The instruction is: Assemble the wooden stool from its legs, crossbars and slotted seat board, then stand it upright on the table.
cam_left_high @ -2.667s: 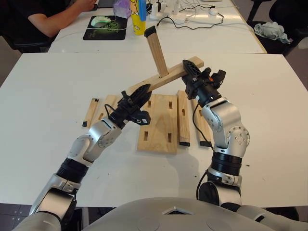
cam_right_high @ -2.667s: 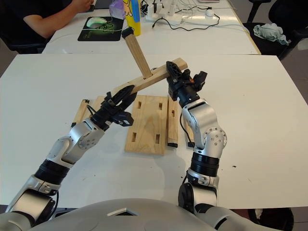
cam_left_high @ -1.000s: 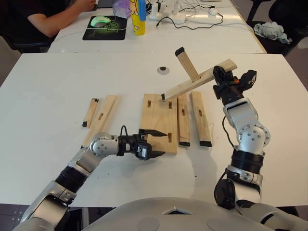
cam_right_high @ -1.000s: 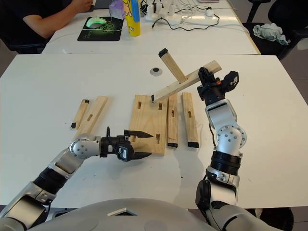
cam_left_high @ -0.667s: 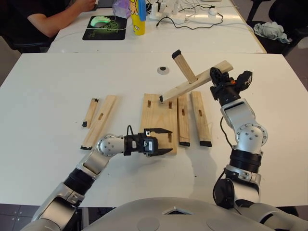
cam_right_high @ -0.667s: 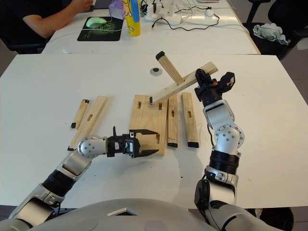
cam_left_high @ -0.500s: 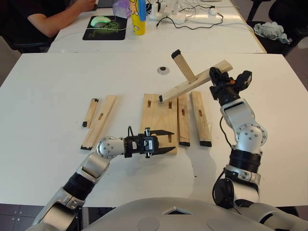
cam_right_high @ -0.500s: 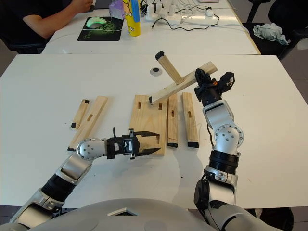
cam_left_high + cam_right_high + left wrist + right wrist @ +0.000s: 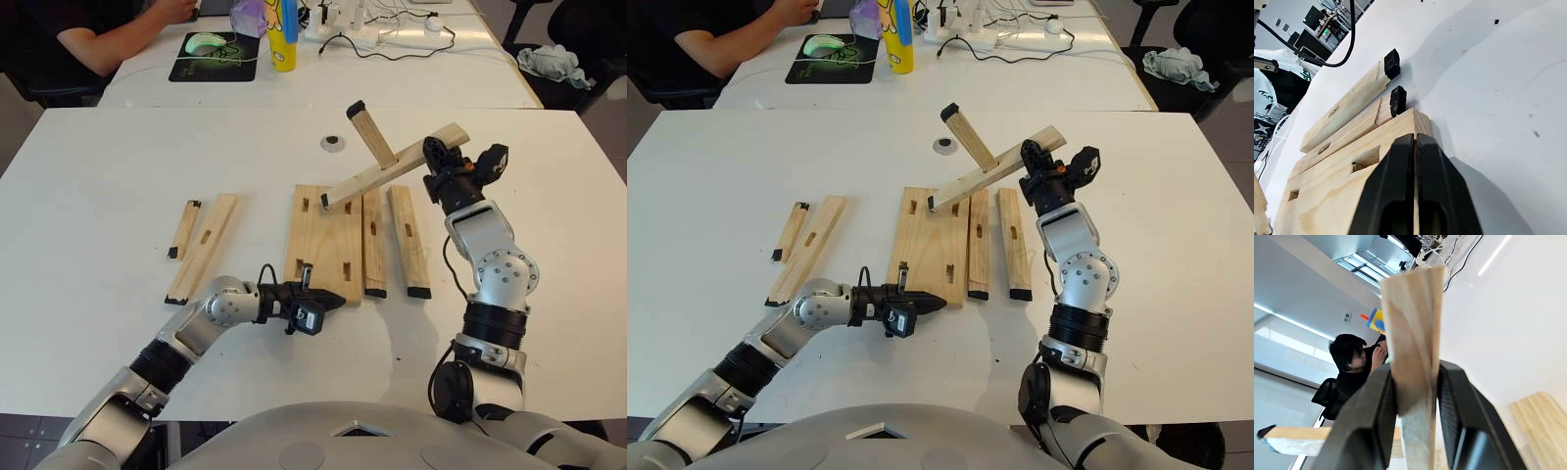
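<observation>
Left gripper point(image 9: 331, 304) has dropped and closed, tips together at the near edge of the seat board point(image 9: 323, 235), flat on the surface point(image 9: 118, 176); right gripper point(image 9: 436, 157) pinches the stiff, light leg-crossbar piece point(image 9: 387, 174) by its end; the rigid board is probably best gripped by its edge.

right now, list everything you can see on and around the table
seat board: one, pale wood with four slots, flat at the table's centre
slotted boards: two, pale wood with black caps, flat just right of the seat board
long slotted board: one, pale wood, flat on the left
short piece: one, pale wood with black ends, beside it
joined pieces: one, pale board with a shorter capped piece through it, tilted over the seat board's far end
round object: one, white with a dark centre, far side
table: one, white
bottle, mouse, cables: on the desk behind
cloth: on the chair at the far right
left gripper: black, shut, at the seat board's near edge
right gripper: black, shut on the joined pieces
</observation>
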Action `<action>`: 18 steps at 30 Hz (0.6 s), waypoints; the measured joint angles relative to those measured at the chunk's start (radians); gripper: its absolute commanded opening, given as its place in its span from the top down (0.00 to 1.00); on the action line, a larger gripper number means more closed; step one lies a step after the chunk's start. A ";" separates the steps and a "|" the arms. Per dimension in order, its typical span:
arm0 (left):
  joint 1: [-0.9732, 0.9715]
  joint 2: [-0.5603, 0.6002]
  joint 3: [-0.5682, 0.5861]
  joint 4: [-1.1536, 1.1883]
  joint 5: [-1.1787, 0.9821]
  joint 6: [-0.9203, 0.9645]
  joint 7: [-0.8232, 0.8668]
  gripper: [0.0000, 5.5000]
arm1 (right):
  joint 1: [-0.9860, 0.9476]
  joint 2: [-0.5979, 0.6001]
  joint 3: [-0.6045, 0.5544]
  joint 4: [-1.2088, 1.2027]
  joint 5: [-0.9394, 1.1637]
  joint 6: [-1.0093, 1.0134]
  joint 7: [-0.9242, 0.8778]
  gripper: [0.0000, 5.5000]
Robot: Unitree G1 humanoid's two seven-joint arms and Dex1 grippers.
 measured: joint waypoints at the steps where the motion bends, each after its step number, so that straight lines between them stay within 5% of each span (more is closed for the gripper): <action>1: -0.004 -0.005 -0.003 0.007 0.001 -0.004 0.003 1.00 | -0.001 0.000 0.000 0.000 0.000 0.001 0.002 0.81; 18: -0.039 -0.172 0.068 0.052 -0.021 0.289 0.133 1.00 | 0.009 -0.006 0.039 -0.088 -0.041 0.025 0.054 0.81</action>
